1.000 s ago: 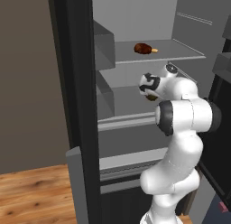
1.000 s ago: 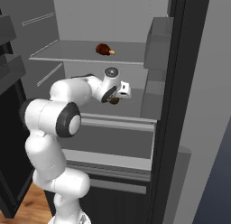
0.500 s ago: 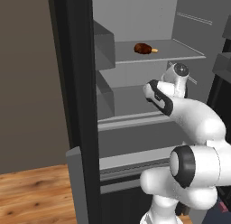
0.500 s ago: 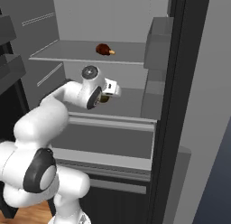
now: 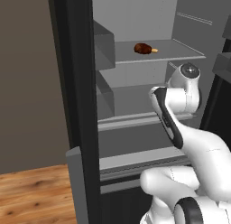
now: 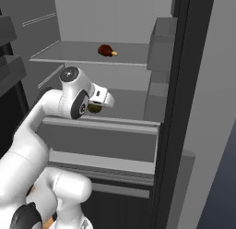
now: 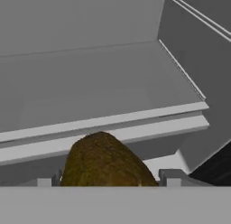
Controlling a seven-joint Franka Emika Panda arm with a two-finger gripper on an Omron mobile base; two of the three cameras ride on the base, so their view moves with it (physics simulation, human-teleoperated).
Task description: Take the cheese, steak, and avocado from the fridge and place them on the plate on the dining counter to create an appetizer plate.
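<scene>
The fridge stands open, pale grey inside. The claw is just in front of the middle shelf, its fingers spread wide and clamped on the avocado, a dark olive-brown rounded lump. In the hand view the avocado sits at 6 o'clock, between the two finger tips and close against the camera, with the shelf edge running across behind it. In the right base view a sliver of it shows under the white hand. On the upper shelf, at 12 o'clock from the claw and well apart, lies the steak, reddish brown.
</scene>
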